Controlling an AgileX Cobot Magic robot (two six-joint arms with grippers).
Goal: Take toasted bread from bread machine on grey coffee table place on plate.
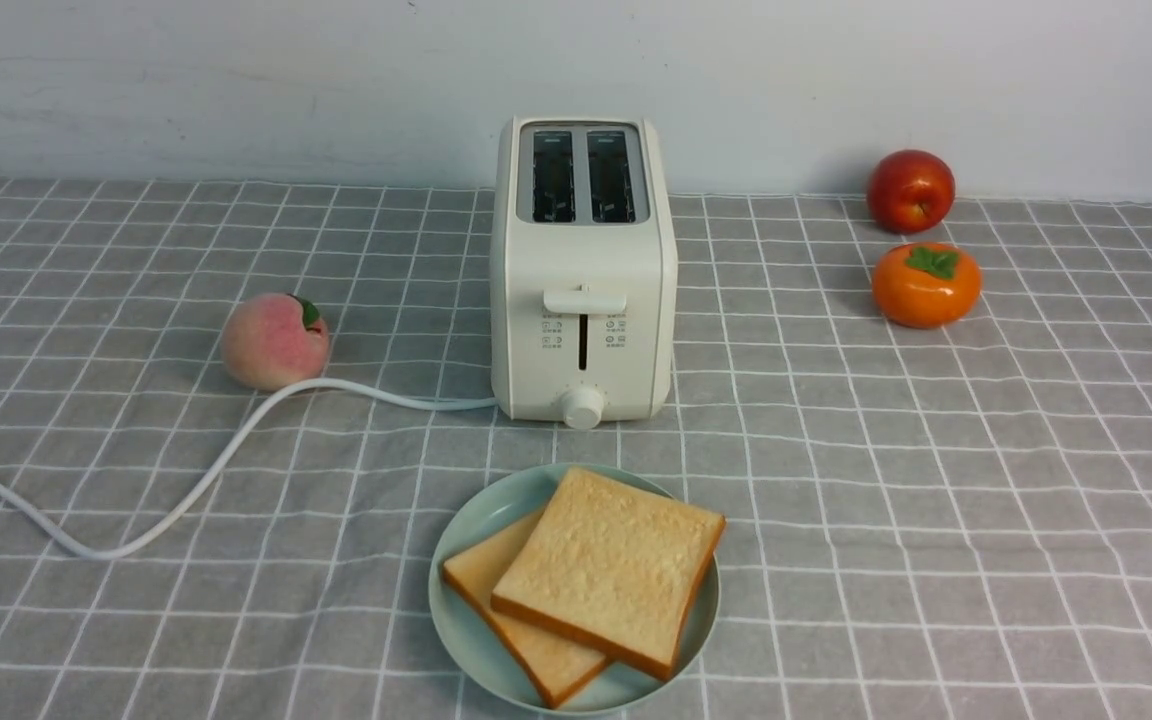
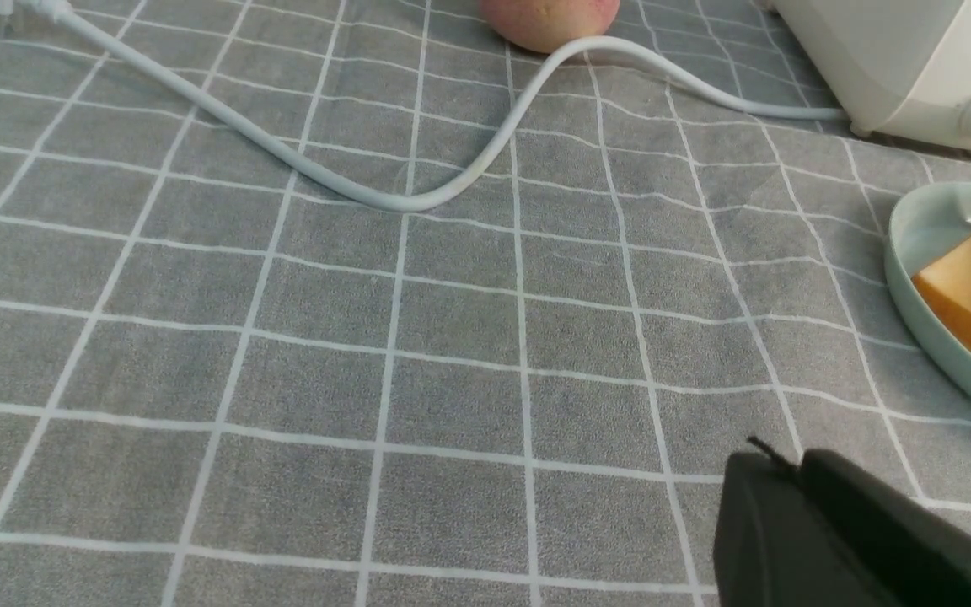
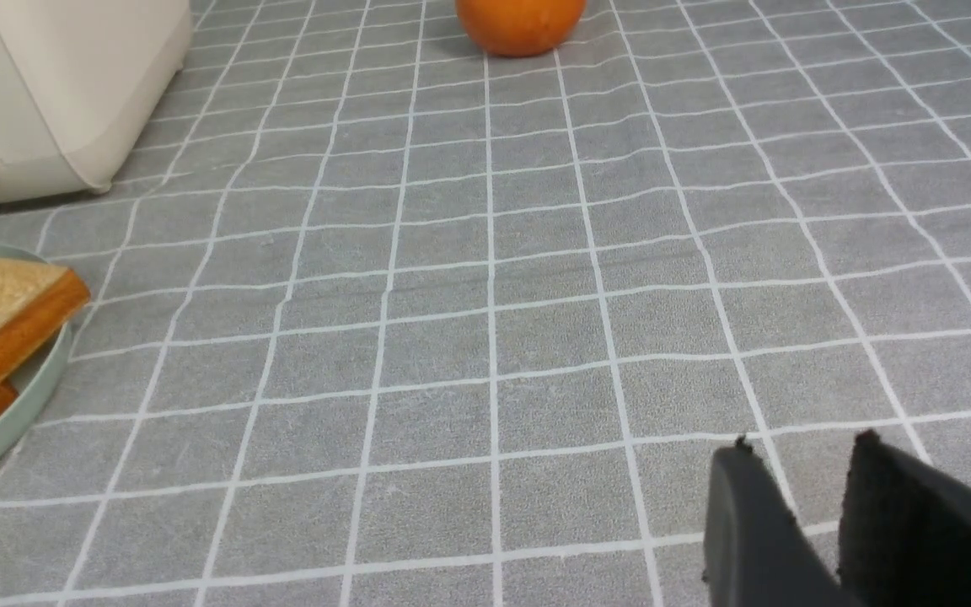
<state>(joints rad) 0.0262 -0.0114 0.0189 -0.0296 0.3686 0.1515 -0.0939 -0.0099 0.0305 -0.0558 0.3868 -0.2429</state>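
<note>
Two slices of toasted bread lie overlapping on the mint-green plate (image 1: 491, 500): the upper slice (image 1: 611, 565) rests across the lower slice (image 1: 496, 590). Behind the plate stands the cream bread machine (image 1: 584, 290), both slots dark and empty, on the grey coffee table (image 1: 936, 500). Neither arm shows in the front view. In the left wrist view my left gripper (image 2: 793, 462) hovers over bare cloth, shut with nothing in it, and the plate (image 2: 924, 236) lies off to one side. My right gripper (image 3: 802, 447) stands slightly open over the cloth, cloth showing between its fingers, well apart from the plate (image 3: 22, 396).
The toaster's white cord (image 1: 216, 465) snakes leftward across the cloth past a peach (image 1: 274, 340). A red apple (image 1: 911, 190) and an orange persimmon (image 1: 926, 285) sit at the back right. A pale wall closes the far edge.
</note>
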